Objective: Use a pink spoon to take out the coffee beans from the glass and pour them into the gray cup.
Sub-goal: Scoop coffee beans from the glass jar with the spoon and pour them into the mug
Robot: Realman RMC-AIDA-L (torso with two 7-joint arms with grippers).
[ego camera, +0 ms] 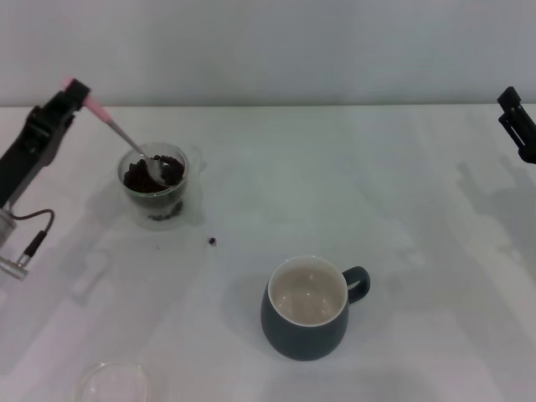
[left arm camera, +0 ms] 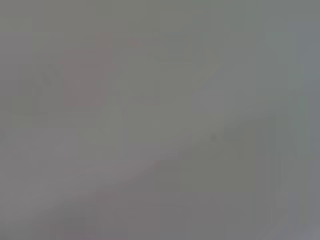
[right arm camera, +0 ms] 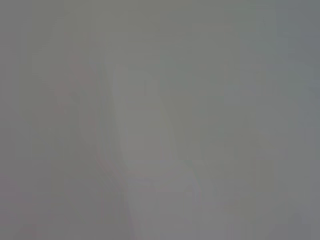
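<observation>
Left gripper point(ego camera: 74, 90) reaches in from the table's left edge, arm angled up and inward, jaws closed on the pink spoon point(ego camera: 126, 142) by its handle end. Spoon slants down, bowl among the coffee beans point(ego camera: 149, 176) in the glass point(ego camera: 155, 194). One stray bean point(ego camera: 212, 241) on the table point(ego camera: 402, 184). Gray cup point(ego camera: 306, 310) well apart, nearer the robot. Right gripper point(ego camera: 519, 121) at the far right edge; its jaws: cannot tell.

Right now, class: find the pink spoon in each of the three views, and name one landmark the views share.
Head view: the spoon is at upper left, its pink end in the left gripper, its bowl down among the beans in the glass.
Left wrist view: not in it; nothing can be made out.
Right wrist view: not in it; nothing can be made out.
Shared landmark: none; only the head view shows the scene.
</observation>
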